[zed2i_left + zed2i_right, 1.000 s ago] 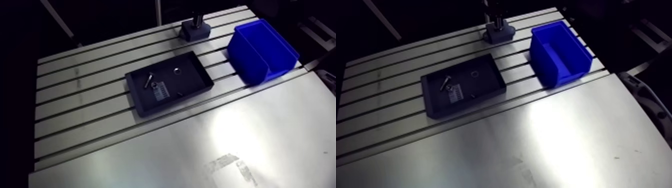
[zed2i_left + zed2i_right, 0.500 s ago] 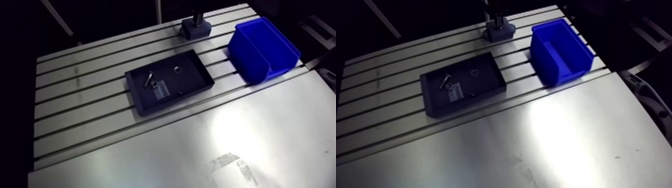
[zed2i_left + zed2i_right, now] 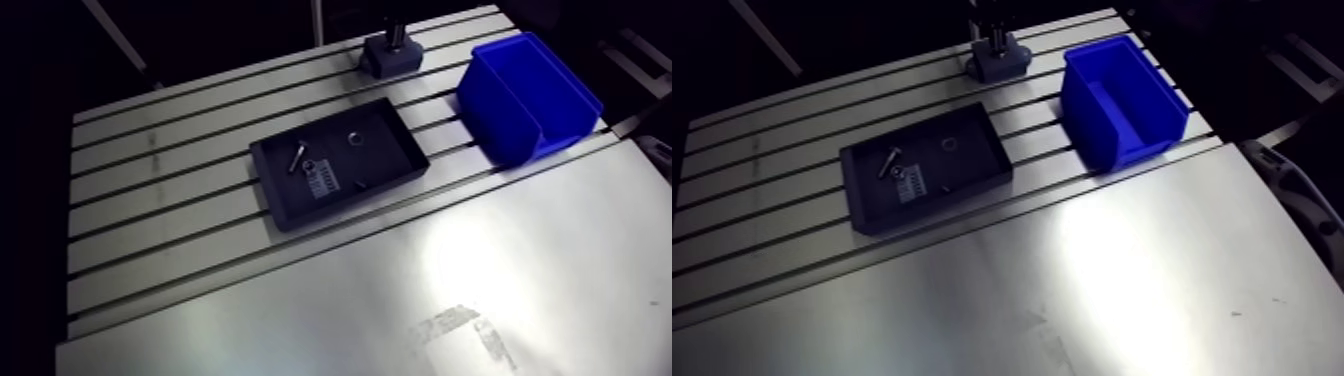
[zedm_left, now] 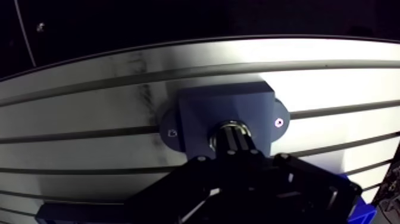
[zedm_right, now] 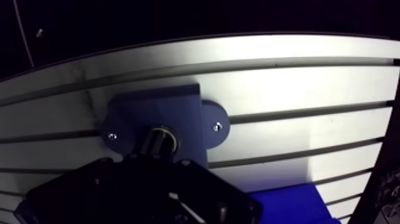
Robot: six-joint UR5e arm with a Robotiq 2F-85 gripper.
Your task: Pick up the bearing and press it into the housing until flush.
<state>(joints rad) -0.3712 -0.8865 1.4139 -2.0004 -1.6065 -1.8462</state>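
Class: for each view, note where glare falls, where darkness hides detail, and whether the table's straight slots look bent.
Arm view: glare whitens the smooth near part of the slotted aluminium table; its slots look straight. Wrist view: the slots curve, bright light washes the table beside the grey housing block, and the black tool is a dark mass.

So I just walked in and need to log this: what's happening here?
The arm's gripper is down over the grey housing at the far edge of the table, with the bearing at the housing's bore beneath it. Whether it sits flush cannot be seen. The black parts tray and blue bin stand apart.
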